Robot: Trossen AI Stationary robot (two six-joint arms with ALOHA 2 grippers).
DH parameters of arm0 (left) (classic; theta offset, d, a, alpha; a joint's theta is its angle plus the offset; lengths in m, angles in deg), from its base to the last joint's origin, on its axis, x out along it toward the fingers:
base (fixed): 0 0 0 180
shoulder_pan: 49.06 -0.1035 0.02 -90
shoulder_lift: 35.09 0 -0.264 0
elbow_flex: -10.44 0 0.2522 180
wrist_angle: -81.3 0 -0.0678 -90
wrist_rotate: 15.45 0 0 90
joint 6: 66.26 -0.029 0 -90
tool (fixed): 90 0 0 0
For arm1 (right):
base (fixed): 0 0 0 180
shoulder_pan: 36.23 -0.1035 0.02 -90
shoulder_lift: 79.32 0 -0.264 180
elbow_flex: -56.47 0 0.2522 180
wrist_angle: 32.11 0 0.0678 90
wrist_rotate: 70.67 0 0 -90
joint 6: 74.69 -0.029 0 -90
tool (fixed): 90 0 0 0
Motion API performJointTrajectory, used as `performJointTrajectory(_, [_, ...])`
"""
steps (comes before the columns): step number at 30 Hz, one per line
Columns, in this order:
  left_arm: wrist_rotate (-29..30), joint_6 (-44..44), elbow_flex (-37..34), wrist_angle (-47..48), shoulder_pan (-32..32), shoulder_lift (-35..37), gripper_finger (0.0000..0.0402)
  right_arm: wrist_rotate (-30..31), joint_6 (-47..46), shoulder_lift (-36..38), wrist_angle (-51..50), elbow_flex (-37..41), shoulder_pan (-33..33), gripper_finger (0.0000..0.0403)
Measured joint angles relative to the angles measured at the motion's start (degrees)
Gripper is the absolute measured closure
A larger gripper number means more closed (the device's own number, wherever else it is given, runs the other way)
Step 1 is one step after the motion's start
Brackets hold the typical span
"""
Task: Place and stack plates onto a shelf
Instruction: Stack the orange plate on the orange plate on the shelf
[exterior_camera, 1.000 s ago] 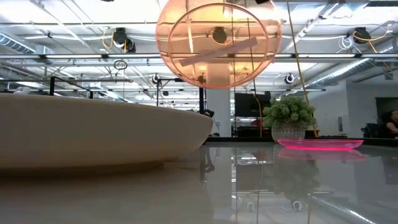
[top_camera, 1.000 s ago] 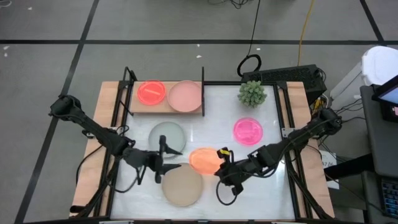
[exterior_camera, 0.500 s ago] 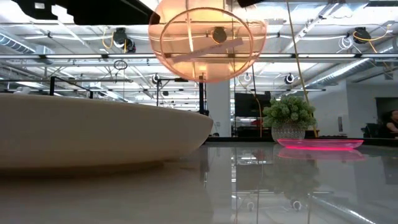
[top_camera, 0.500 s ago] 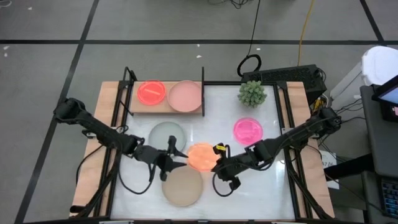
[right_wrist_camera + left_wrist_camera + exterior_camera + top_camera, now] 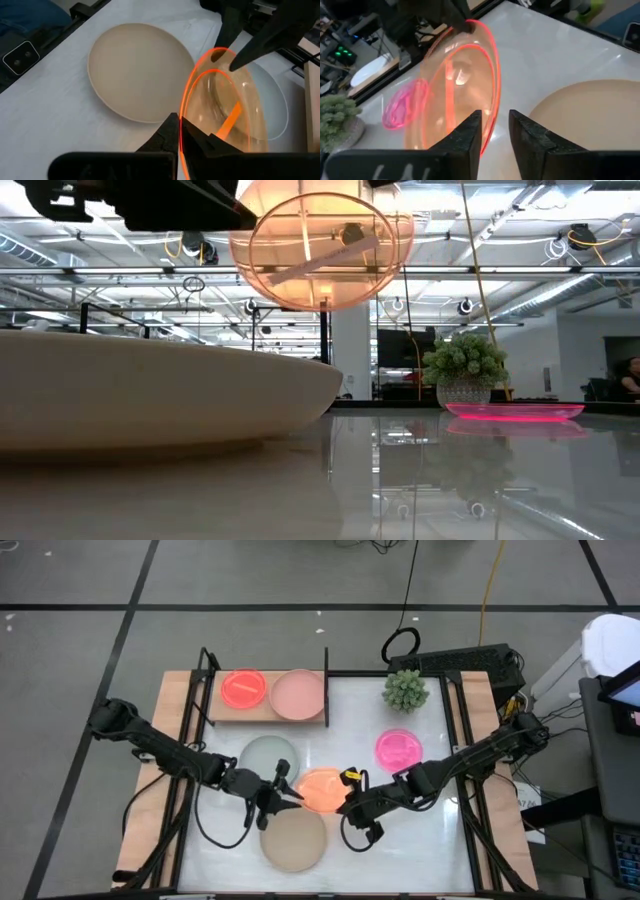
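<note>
A translucent orange plate [image 5: 320,790] hangs tilted above the table's middle, between my two grippers. My right gripper [image 5: 345,802] is shut on its right rim. My left gripper [image 5: 290,790] is open, one finger on each side of the plate's left rim [image 5: 494,107]. Below, a beige plate [image 5: 293,838] lies flat near the front edge and a grey-green plate [image 5: 268,758] lies behind it. A neon pink plate [image 5: 398,750] lies at the right. The wooden shelf [image 5: 265,718] at the far left carries a neon red-pink plate [image 5: 243,689] and a pale pink plate [image 5: 298,694]. My right gripper pinches the orange plate's rim [image 5: 183,117] between its two fingers, on the side nearest that arm. The fingers come slanting down from the table's right. The plate is lifted clear of the table and tilted, its underside toward the near edge. My left gripper's fingers [image 5: 470,132] straddle the opposite rim; I cannot tell whether they touch it.
A spiky green plant [image 5: 405,690] in a pot stands at the far right corner. Black uprights [image 5: 326,670] stand at the shelf's ends. Bare white tabletop [image 5: 400,840] lies at the near right.
My right gripper has carried the orange plate toward the table's left, still lifted and tilted. My left gripper has moved toward the right, up to the plate's rim, and the gap between its fingers has narrowed around that rim.
</note>
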Motion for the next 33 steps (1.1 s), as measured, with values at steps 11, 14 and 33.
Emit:
performJointTrajectory(11, [-2.93, -3.62, 0.00, -1.49, -0.48, -0.77, 0.0365, -0.02, -0.01, 0.00, -0.07, 0.00, 0.02, 0.0403])
performJointTrajectory(14, [-3.96, -4.62, 0.00, -2.01, -0.45, -0.79, 0.0380, 0.07, -0.33, 0.00, 0.01, 0.00, 0.04, 0.0403])
performJointTrajectory(33, [-0.11, -4.38, 0.00, 2.88, -0.47, 0.43, 0.0395, 11.19, -8.93, 5.03, 6.06, 0.02, -0.45, 0.0202])
